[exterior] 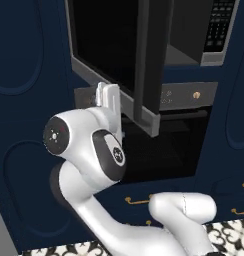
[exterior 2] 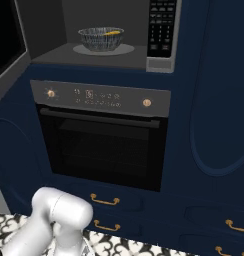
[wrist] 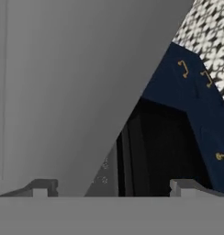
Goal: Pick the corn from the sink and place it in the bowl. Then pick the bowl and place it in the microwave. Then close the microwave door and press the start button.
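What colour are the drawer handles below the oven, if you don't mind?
Gold, curved metal drawer handles against dark navy fronts; clearest in the right base view.

The left base view looks from behind the arm, close to the open microwave door (exterior: 149, 60). The right base view faces the oven (exterior 2: 101, 142) and microwave (exterior 2: 106, 35) squarely; both share them. The hand view sits tilted against the door's grey face.
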Available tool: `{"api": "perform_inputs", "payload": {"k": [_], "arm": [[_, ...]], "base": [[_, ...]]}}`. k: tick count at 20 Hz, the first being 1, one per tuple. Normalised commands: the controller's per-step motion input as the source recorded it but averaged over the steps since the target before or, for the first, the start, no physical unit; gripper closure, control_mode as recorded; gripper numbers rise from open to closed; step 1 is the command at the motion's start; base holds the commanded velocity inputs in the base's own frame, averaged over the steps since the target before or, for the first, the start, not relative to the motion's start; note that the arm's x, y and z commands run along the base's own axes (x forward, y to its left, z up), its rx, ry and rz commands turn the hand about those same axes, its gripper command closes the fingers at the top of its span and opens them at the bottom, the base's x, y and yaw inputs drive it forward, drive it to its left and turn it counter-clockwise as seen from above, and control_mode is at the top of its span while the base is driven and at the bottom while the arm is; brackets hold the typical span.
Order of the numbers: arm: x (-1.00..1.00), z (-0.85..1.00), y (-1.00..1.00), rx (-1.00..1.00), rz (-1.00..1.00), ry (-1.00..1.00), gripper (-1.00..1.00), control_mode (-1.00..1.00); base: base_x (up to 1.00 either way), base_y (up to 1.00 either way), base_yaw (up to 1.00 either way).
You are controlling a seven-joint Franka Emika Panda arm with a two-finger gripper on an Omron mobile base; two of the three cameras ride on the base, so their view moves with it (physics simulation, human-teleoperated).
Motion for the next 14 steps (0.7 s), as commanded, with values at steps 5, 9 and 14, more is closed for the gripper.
{"api": "perform_inputs", "payload": {"k": [5,9,14], "arm": [[0.13,0.28,-1.00,0.02,-0.03,-0.08,-1.00,-1.00],[0.73,0.23,-1.00,0.02,-0.09,0.02,-1.00,-1.00],[1.00,0.15,-0.99,0.01,-0.12,0.14,-1.00,-1.00]], "base": [[0.00,0.00,0.00],[0.00,0.00,0.00],[0.00,0.00,0.00]]}}
